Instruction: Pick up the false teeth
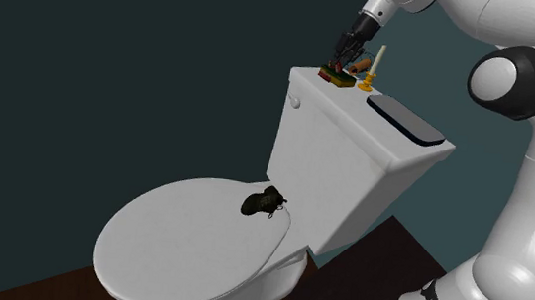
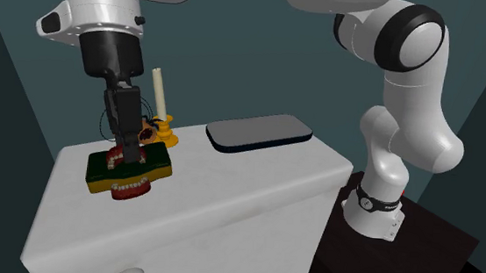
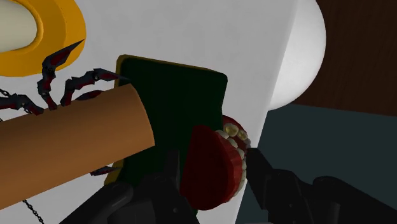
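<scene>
The false teeth (image 3: 216, 159) are red gums with pale teeth, lying at the edge of a dark green, yellow-edged slab (image 3: 172, 83) on top of the white toilet tank (image 2: 237, 192). My gripper (image 3: 213, 175) comes down on them, one black finger pressed to each side of the gums, so it is shut on them. From the second exterior view the gripper (image 2: 130, 154) stands upright over the slab, with the teeth (image 2: 130, 190) showing at its front edge. Seen from the shoulder, the gripper (image 1: 340, 66) is at the tank's far end over the teeth (image 1: 338, 78).
A cream candle (image 2: 157, 90) in a yellow holder (image 3: 38, 32) stands just behind the slab. An orange-brown cylinder (image 3: 70, 146) and a dark clawed thing (image 3: 63, 83) lie beside the gripper. A flat dark pad (image 2: 259, 131) rests on the tank. A small black object (image 1: 264, 202) sits on the toilet lid (image 1: 177, 255).
</scene>
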`<state>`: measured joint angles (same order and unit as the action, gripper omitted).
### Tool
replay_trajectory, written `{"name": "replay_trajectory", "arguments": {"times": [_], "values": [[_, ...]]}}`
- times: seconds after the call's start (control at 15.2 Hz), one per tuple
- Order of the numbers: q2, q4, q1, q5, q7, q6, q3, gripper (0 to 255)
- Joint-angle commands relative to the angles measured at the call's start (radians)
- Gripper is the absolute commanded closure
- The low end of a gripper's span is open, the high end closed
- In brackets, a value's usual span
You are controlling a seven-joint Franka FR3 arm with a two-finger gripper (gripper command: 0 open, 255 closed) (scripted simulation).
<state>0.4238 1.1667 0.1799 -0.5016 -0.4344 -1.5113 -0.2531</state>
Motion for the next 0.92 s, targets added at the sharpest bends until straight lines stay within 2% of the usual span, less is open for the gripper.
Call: {"name": "replay_trajectory", "arguments": {"times": [0.0,0.2,0.86], "values": [[0.001,0.001,0.000,0.000,0.000,0.000,0.000,255],[0.000,0.002,-0.001,0.000,0.001,0.000,0.000,255],[0.080,-0.260,0.043,-0.025,0.067,0.168,0.009,255]]}}
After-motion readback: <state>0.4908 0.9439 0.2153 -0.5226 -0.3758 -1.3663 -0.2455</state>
